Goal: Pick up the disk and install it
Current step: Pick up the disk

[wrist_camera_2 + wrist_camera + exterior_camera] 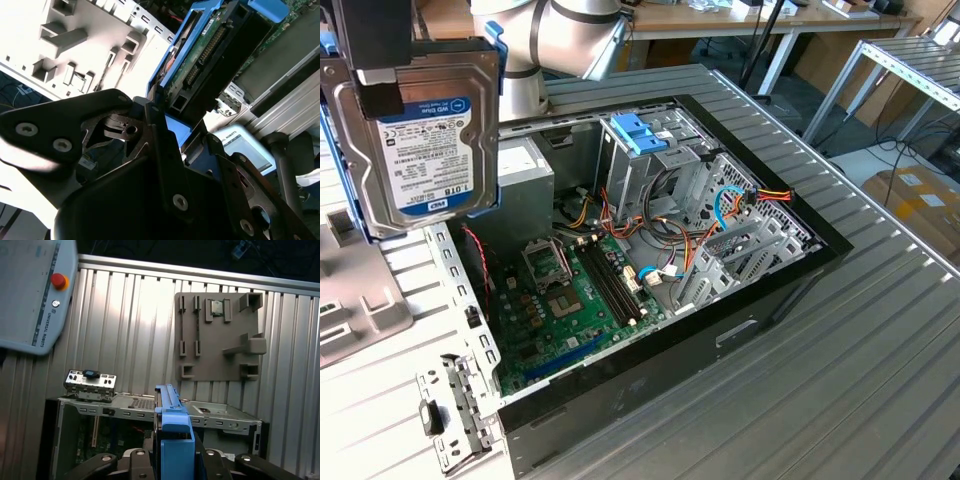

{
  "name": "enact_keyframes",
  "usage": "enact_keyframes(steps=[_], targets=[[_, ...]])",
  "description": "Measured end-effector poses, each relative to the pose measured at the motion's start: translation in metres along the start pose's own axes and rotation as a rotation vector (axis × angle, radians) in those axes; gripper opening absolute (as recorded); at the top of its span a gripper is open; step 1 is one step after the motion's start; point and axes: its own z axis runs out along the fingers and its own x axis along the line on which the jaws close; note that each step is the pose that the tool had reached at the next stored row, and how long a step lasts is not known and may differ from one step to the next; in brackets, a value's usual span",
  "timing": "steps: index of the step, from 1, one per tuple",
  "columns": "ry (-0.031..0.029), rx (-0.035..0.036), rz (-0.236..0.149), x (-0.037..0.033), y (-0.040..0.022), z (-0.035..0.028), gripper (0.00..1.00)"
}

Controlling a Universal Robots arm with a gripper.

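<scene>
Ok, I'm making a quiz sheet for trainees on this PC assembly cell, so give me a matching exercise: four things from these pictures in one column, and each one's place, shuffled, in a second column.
Things:
1. disk
2. motherboard
3. grey fixture plate
4. light-blue bracket

Places:
A. flat on the ribbed table, outside the computer case
B. on top of the metal drive cage inside the case
C. held up in the end effector, outside the case
D. on the floor of the open case

Pairs: 1-C, 2-D, 3-A, 4-B.
</scene>
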Motion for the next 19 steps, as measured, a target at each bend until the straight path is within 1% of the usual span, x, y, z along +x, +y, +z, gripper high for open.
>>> enact_keyframes(steps=[8, 19], targets=[[0.0001, -0.0001, 0.0, 0.0045, -0.0016, 0.0005, 0.37], [0.0, 0.0, 0.0, 0.0125, -0.0048, 0.0013, 0.37]])
